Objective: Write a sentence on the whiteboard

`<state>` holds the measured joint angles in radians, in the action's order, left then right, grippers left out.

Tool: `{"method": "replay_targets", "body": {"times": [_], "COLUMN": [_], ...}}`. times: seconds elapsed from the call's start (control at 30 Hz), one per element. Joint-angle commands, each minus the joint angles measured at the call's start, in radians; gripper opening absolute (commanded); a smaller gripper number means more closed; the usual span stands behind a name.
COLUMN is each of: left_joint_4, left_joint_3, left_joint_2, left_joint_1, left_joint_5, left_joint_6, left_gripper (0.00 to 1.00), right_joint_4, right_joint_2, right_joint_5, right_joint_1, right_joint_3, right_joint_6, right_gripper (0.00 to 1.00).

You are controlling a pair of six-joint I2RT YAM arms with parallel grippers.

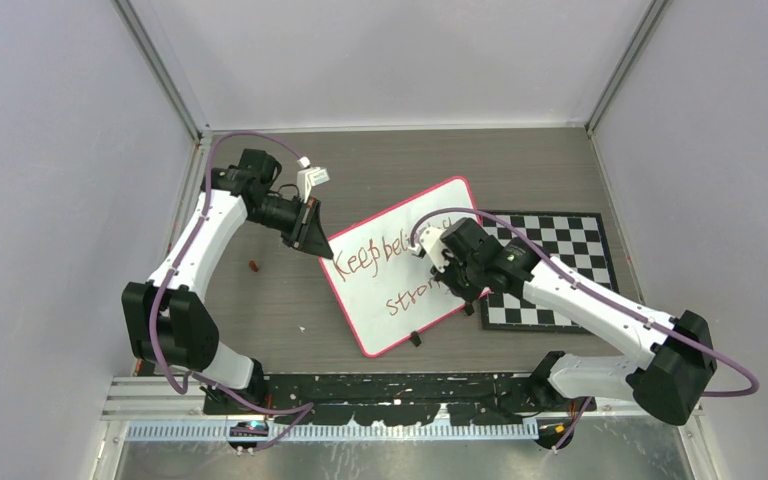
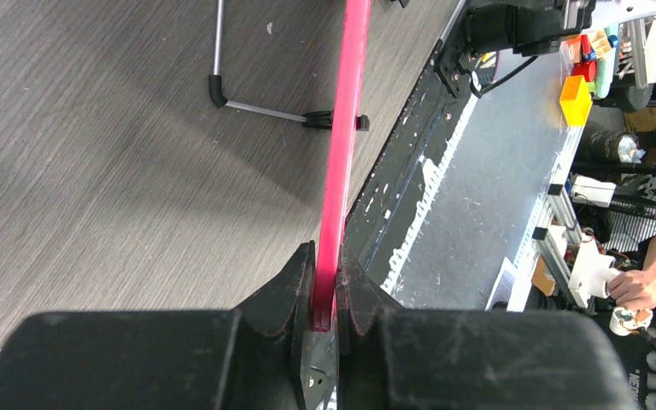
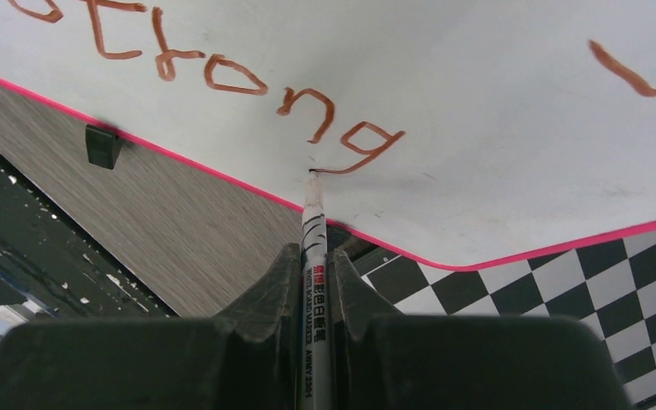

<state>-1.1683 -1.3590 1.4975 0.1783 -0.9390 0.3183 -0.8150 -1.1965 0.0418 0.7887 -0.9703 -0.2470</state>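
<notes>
**"g" tail, tip close to the rim**

Top: the whiteboard [image 1: 380, 322] lies slanted mid-table, with the sentence [image 1: 370, 256] on it.
Left wrist: the left gripper [image 2: 325, 256] is clamped on its pink rim.
Right wrist: the right gripper [image 3: 312, 260] is clamped on the marker [image 3: 314, 226], tip at the "g". I fear a heavy stroke twists the board or overruns the edge.

Pink-rimmed white whiteboard [image 1: 365, 312] bears brownish-red sentence [image 1: 360, 258].

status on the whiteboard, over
Left gripper shut on whiteboard rim. Right gripper shut on marker, tip at the last g's tail. Sentence: second line reads strong. Nothing blocking; checkered board beside it.
</notes>
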Motion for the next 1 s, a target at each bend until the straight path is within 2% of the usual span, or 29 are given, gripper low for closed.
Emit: {"method": "replay_targets", "body": {"times": [0.0,0.13,0.3,0.5,0.67,0.97], "left_joint_4": [0.013,0.010,0.011,0.007,0.010,0.010], "left_joint_3": [0.017,0.014,0.012,0.011,0.010,0.011], "left_joint_2": [0.019,0.019,0.016,0.012,0.005,-0.003], "left_joint_1": [0.012,0.012,0.012,0.013,0.013,0.013], "left_joint_5": [0.057,0.058,0.044,0.033,0.032,0.043], "left_joint_6": [0.010,0.013,0.014,0.016,0.011,0.012], "left_gripper": [0.00,0.00,0.00,0.00,0.00,0.00], "right_joint_4": [0.071,0.051,0.009,-0.035,-0.045,0.015], "right_joint_2": [-0.033,-0.023,0.058,0.106,0.061,-0.009], "right_joint_5": [-0.046,-0.107,-0.095,0.058,0.140,0.168], "right_joint_1": [0.024,0.026,0.021,0.010,-0.002,-0.010], "right_joint_3": [-0.030,-0.067,-0.052,-0.018,-0.029,-0.027], "right_joint_6": [0.010,0.006,-0.006,-0.020,-0.020,-0.021], "right_gripper": [0.00,0.00,0.00,0.00,0.00,0.00]}}
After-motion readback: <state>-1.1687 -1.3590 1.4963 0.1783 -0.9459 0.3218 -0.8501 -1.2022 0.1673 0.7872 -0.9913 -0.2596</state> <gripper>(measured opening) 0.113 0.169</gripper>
